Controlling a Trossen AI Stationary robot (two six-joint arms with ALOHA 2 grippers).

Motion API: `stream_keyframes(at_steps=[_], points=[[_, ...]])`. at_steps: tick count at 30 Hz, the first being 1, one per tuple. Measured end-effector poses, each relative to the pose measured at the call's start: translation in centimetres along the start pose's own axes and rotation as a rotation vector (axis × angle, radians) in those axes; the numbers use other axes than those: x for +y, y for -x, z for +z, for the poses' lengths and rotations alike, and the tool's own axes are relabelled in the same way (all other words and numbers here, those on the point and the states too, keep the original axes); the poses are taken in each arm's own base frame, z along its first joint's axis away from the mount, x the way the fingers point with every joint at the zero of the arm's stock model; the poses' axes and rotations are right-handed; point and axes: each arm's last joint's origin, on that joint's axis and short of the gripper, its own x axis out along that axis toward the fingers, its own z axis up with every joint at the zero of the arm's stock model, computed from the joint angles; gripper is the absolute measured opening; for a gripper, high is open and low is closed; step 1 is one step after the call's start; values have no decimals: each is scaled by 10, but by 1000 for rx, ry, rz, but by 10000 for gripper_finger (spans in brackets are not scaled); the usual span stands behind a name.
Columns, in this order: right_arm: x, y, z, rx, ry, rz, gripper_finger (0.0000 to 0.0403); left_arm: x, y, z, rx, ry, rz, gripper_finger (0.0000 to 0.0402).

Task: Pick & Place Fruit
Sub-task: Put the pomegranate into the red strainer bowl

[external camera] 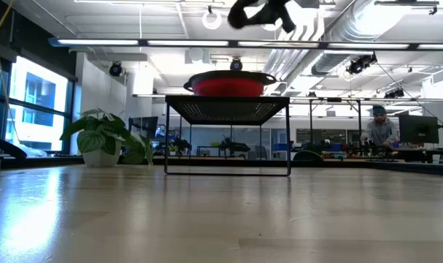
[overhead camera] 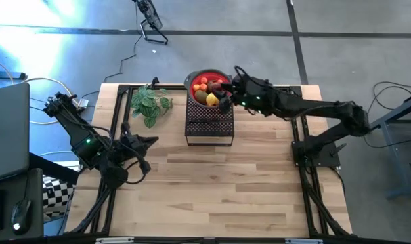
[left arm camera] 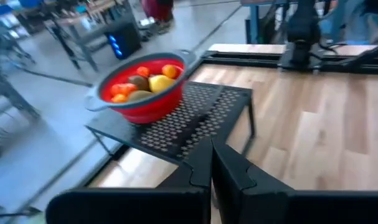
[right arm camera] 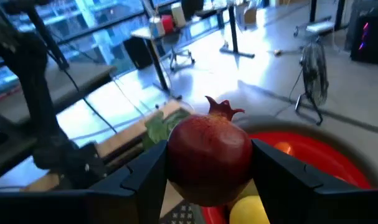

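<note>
Above the red bowl's (overhead camera: pixel 194 76) rim, right tool (right arm camera: pixel 207 165) clamped on pomegranate (right arm camera: pixel 208 158), left tool (left arm camera: pixel 210 168) together.

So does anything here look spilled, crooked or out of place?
Nothing stands out. The red round bowl sits level on the black mesh stand, fruit inside. The right gripper holds a dark red pomegranate above it; the left gripper waits shut.
</note>
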Motion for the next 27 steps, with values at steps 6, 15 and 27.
stream_keyframes(at_steps=[6,15,27], points=[[-25,-35,-13,63,1,-75,201,13,-5,1,-7,-25,77,0],[-51,-58,-25,138,14,-120,201,31,-26,5,88,-20,155,0],[-54,-63,-40,247,271,-181,201,43,-43,6,185,27,198,0]])
